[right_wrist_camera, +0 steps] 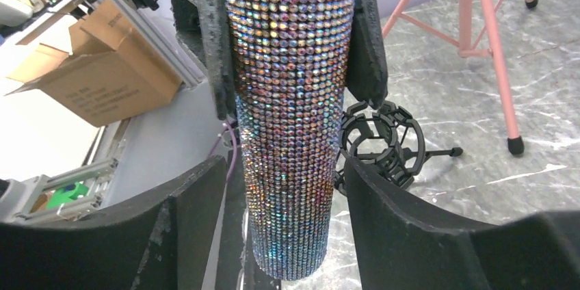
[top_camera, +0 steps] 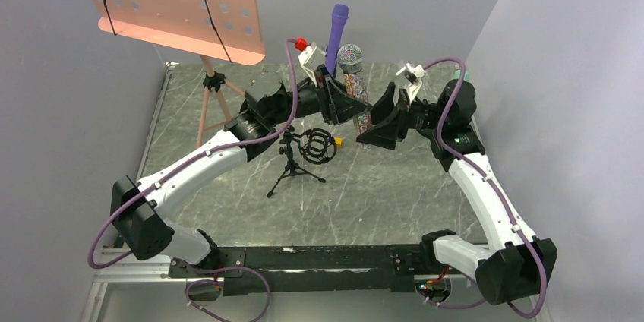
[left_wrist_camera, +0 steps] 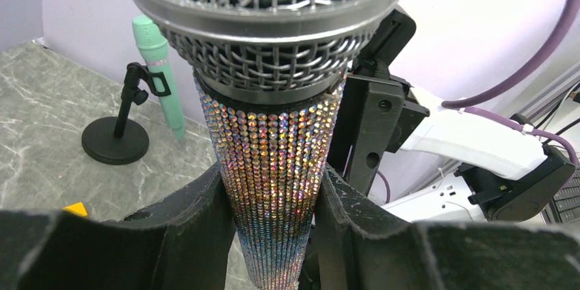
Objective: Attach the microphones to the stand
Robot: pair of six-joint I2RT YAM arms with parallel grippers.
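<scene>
Gripping the glittery copper microphone (top_camera: 350, 58) upright above the worktop (top_camera: 395, 185) with the left tool (left_wrist_camera: 273, 235), clamped on its tapered body; right tool (right_wrist_camera: 284, 225) is flanking the lower barrel, jaws apart, not touching. We're judging it rigid, head-heavy, rhinestones grippy: we're favouring mid-barrel, never the mesh.

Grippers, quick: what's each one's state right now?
Left gripper: shut on the glitter microphone.
Right gripper: open, straddling that microphone.
</scene>
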